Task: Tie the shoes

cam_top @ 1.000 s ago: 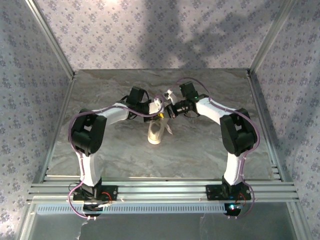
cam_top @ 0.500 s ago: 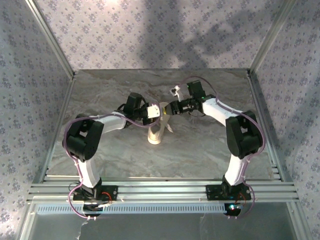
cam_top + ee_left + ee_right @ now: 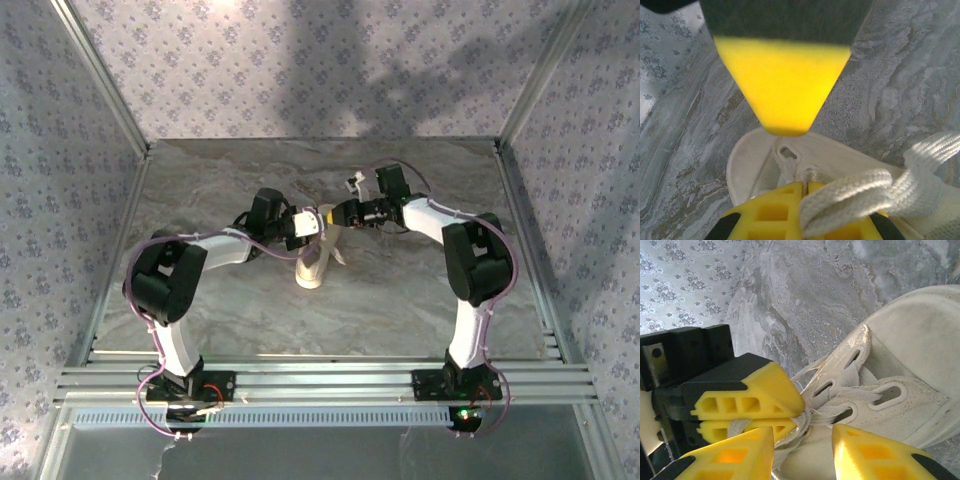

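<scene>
Sneaker (image 3: 900,365) — right side cut off; lace (image 3: 850,192) end hidden between left fingers (image 3: 750,395).

The sneaker (image 3: 313,265) is cream-white, its laces (image 3: 855,192) white — both pale against the grey marbled table (image 3: 420,300). The walls (image 3: 250,60) wear a lilac floral print; the fingers (image 3: 870,455) are bright yellow.

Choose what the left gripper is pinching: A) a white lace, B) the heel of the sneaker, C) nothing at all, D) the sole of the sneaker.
A: the left gripper is shut with a white lace caught in it, close to the sneaker.
</scene>
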You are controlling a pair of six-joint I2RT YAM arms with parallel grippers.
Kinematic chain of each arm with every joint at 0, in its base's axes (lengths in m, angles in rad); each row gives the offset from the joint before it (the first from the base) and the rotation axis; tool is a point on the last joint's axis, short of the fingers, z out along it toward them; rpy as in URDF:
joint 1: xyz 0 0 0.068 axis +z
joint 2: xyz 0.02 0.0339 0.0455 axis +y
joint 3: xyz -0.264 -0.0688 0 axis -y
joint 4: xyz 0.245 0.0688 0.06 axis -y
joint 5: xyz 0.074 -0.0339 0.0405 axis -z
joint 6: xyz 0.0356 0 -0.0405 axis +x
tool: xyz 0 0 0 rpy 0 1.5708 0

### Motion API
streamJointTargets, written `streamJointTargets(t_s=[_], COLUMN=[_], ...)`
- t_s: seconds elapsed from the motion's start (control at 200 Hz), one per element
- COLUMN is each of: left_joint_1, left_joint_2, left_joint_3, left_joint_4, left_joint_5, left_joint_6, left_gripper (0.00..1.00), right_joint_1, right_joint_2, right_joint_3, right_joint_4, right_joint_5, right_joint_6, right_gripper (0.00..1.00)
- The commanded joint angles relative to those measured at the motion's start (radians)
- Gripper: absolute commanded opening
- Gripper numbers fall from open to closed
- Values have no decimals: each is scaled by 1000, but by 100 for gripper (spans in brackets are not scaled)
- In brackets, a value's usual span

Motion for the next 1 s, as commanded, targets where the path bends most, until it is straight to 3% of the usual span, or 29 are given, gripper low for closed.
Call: streamJointTargets(t_s=[0.0,0.405,0.994], left_joint_1=[-4,-1,-2], left_joint_2=[-47,-59,-55], left_joint_3=[-20,-21,-12], left_joint_4=[67,72,63], left_joint_5=[27,94,95], left_joint_6=[-24,-79,-89], left_gripper=[0,0,0], right_joint_1=[2,4,10], right_joint_2=[15,8,71], right_joint_3=[-25,-132,-91], right_joint_4=[66,297,331], right_joint_5=[-35,-140,-182], right_joint_6=[68,143,158], right_gripper=[36,42,36])
